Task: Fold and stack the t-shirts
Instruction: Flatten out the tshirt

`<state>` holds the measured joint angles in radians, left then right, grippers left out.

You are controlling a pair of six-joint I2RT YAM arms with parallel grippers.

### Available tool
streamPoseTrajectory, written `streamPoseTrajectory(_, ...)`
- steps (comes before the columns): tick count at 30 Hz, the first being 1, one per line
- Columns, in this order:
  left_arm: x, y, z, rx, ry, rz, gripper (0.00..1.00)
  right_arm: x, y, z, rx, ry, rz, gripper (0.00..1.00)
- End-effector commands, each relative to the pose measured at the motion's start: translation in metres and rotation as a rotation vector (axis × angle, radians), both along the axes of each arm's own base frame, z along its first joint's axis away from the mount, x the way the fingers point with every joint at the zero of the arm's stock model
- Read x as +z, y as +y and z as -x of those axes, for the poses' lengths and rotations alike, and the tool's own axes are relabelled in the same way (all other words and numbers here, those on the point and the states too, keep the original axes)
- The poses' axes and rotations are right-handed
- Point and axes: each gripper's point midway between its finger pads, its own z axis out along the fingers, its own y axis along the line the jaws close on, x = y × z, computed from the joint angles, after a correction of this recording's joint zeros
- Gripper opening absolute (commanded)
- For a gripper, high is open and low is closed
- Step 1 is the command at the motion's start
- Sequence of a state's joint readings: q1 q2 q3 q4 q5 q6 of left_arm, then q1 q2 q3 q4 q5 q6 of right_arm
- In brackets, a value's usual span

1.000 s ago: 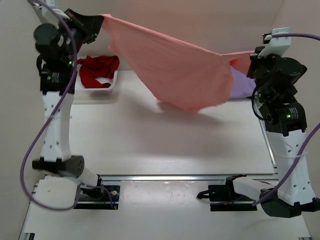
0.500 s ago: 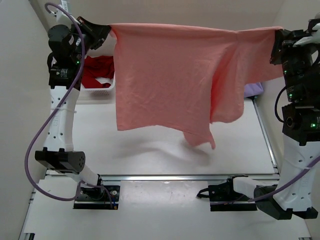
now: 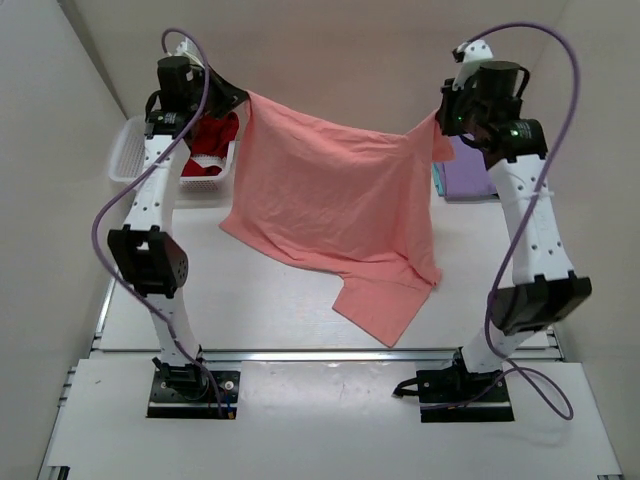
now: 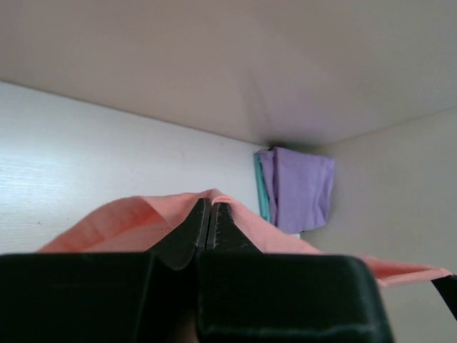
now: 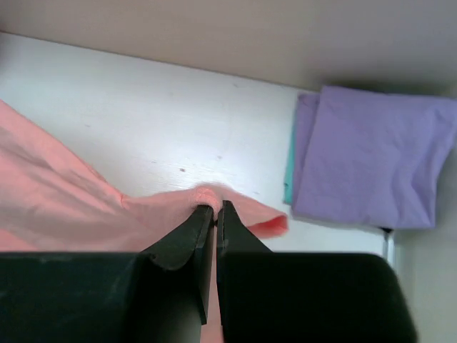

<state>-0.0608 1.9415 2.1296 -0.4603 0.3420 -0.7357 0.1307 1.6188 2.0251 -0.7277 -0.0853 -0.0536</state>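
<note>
Salmon-pink t-shirt point(image 3: 335, 210): strung in the air between both grippers. The top edge sags between them. The lower part drapes down onto the table point(image 3: 250, 300) around mid-surface. One loose flap lies flat and points toward the near edge, right of centre.

Left gripper point(image 3: 238, 98): raised over the far left part of the table. The jaws are pressed together on one upper corner of the pink cloth. In the left wrist view the two dark fingers point(image 4: 189, 229) meet at the tips, with fabric bunched around them and no gap showing.

Right gripper point(image 3: 438, 125): raised over the far right part of the table. The jaws are likewise pinched tight on the opposite upper corner. In the right wrist view a small fold of pink pokes out just past the fingertips.

Lavender-purple t-shirt point(image 3: 478, 170): folded and lying flat in the far right corner.

Teal t-shirt point(image 5: 289, 182): lies under the lavender one. Only a thin strip shows along its left edge.

Dark red t-shirt point(image 3: 210, 140): crumpled in the white lattice basket point(image 3: 125, 160) at the far left corner, partly hidden behind the left arm.
</note>
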Motion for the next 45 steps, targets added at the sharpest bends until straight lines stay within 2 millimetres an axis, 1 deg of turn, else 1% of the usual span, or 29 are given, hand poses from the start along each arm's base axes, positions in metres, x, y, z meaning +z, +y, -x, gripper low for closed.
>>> streamPoseTrajectory(1,0.057,0.002,0.010,-0.019,-0.107,-0.007,0.00,0.086,-0.023,0.016,-0.146,-0.215,0.040,0.00)
streamPoseTrajectory(2,0.075,0.003,0.013,-0.017,-0.151,-0.007,0.00,0.099,-0.026,0.018,-0.181,-0.250,0.046,0.00)
streamPoseTrajectory(3,0.093,0.008,0.017,-0.005,-0.193,-0.010,0.00,0.126,-0.033,0.031,-0.223,-0.322,0.052,0.00)
streamPoseTrajectory(5,0.105,0.020,0.019,0.019,-0.220,-0.001,0.00,0.166,-0.034,0.049,-0.260,-0.446,0.076,0.00)
streamPoseTrajectory(6,0.114,0.026,0.025,0.034,-0.245,0.004,0.00,0.193,-0.033,0.066,-0.276,-0.533,0.097,0.00)
streamPoseTrajectory(7,0.125,0.028,0.032,0.038,-0.275,0.000,0.00,0.189,-0.029,0.064,-0.265,-0.525,0.105,0.00)
streamPoseTrajectory(8,0.122,0.031,0.031,0.047,-0.272,0.002,0.00,0.197,-0.034,0.070,-0.271,-0.552,0.100,0.00)
streamPoseTrajectory(9,0.126,0.032,0.039,0.049,-0.282,-0.013,0.00,0.199,-0.033,0.078,-0.262,-0.557,0.096,0.00)
streamPoseTrajectory(10,0.131,0.032,0.049,0.057,-0.297,-0.040,0.00,0.192,-0.036,0.077,-0.266,-0.535,0.077,0.00)
streamPoseTrajectory(12,0.111,0.030,0.055,0.059,-0.256,-0.075,0.00,0.157,-0.034,0.070,-0.245,-0.434,0.096,0.00)
streamPoseTrajectory(13,0.110,0.030,0.063,0.057,-0.257,-0.099,0.00,0.145,-0.032,0.070,-0.231,-0.398,0.069,0.00)
streamPoseTrajectory(14,0.092,0.026,0.068,0.042,-0.215,-0.111,0.00,0.119,-0.026,0.066,-0.209,-0.327,0.060,0.00)
streamPoseTrajectory(15,0.068,0.024,0.070,0.025,-0.155,-0.114,0.00,0.113,-0.022,0.075,-0.175,-0.311,0.050,0.00)
streamPoseTrajectory(16,0.062,0.023,0.082,0.016,-0.131,-0.117,0.00,0.088,-0.015,0.076,-0.155,-0.250,0.039,0.00)
streamPoseTrajectory(18,0.018,0.022,0.096,0.012,-0.023,-0.130,0.00,0.053,-0.001,0.086,-0.107,-0.153,0.023,0.00)
streamPoseTrajectory(19,0.010,0.023,0.107,0.012,0.001,-0.144,0.00,0.036,0.006,0.092,-0.090,-0.109,0.014,0.00)
streamPoseTrajectory(20,-0.017,0.023,0.113,0.007,0.066,-0.145,0.00,0.012,0.009,0.095,-0.083,-0.042,0.026,0.00)
streamPoseTrajectory(21,-0.035,0.023,0.123,-0.010,0.106,-0.139,0.00,0.000,0.016,0.106,-0.066,-0.012,0.042,0.00)
streamPoseTrajectory(22,-0.030,0.025,0.133,0.006,0.096,-0.125,0.00,0.002,0.027,0.122,-0.031,-0.028,0.046,0.00)
streamPoseTrajectory(23,-0.031,0.026,0.141,0.007,0.095,-0.118,0.00,-0.001,0.037,0.129,-0.012,-0.038,0.067,0.00)
streamPoseTrajectory(25,-0.018,0.030,0.145,0.041,0.060,-0.153,0.00,0.024,0.035,0.147,-0.010,-0.124,0.042,0.00)
streamPoseTrajectory(27,0.028,0.038,0.147,0.107,-0.054,-0.197,0.00,0.065,0.024,0.154,-0.030,-0.223,-0.008,0.00)
streamPoseTrajectory(28,0.043,0.041,0.147,0.122,-0.094,-0.199,0.00,0.072,0.016,0.151,-0.051,-0.237,0.005,0.00)
streamPoseTrajectory(30,0.081,0.055,0.151,0.188,-0.187,-0.153,0.00,0.115,-0.001,0.155,-0.068,-0.349,-0.003,0.00)
streamPoseTrajectory(35,0.111,0.057,0.153,0.225,-0.280,-0.101,0.00,0.179,-0.014,0.146,-0.046,-0.521,-0.037,0.00)
streamPoseTrajectory(37,0.109,0.055,0.147,0.226,-0.278,-0.084,0.00,0.185,-0.011,0.133,-0.008,-0.534,-0.045,0.00)
streamPoseTrajectory(39,0.091,0.054,0.131,0.207,-0.227,-0.050,0.00,0.170,-0.017,0.112,0.005,-0.479,-0.085,0.00)
streamPoseTrajectory(44,0.032,0.037,0.091,0.156,-0.088,-0.051,0.00,0.095,-0.007,0.050,0.040,-0.243,-0.166,0.00)
streamPoseTrajectory(45,0.019,0.031,0.082,0.145,-0.061,-0.044,0.00,0.073,-0.001,0.039,0.051,-0.184,-0.177,0.00)
